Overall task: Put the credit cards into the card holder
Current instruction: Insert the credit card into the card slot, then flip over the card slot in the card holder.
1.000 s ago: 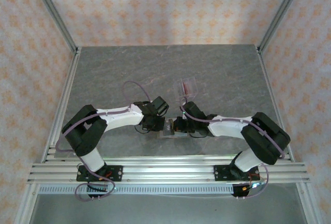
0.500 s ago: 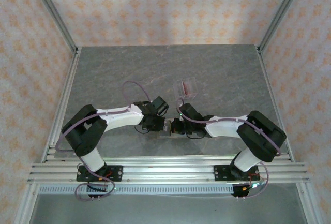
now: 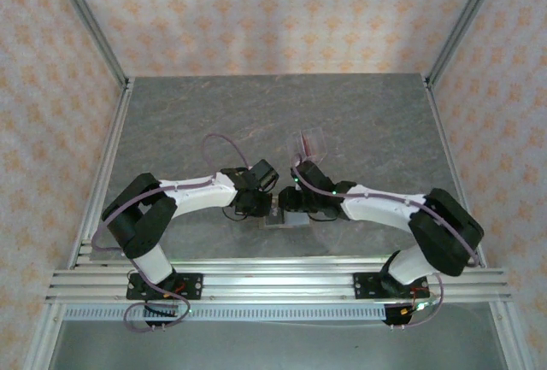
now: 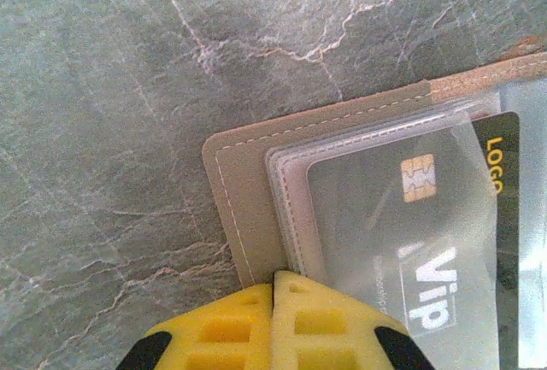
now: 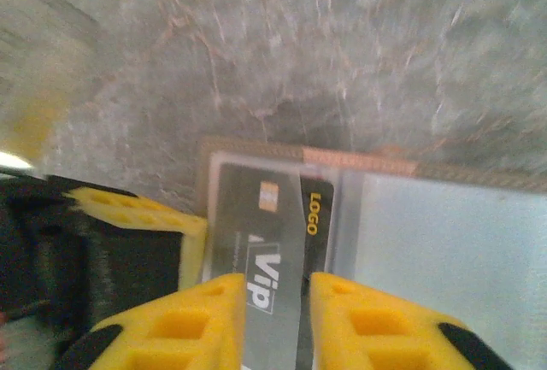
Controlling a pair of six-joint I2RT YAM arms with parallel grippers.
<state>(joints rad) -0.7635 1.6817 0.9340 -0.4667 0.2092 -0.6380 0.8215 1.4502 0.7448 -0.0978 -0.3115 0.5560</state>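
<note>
Left gripper (image 4: 273, 289), lower centre, clenched at the edge of the card holder (image 4: 241, 195); right gripper (image 5: 278, 283), jaws parted, astride the half-sleeved credit card (image 5: 249, 216).

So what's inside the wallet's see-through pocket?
A dark card with a gold chip and "Vip", one edge poking out. The left pincer covers part of the wallet.

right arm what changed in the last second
The right pincer pushed left toward the left pincer and its jaws parted, letting go of the black card, now partly inside the wallet. Left pincer, wallet and clear rack stayed put.
</note>
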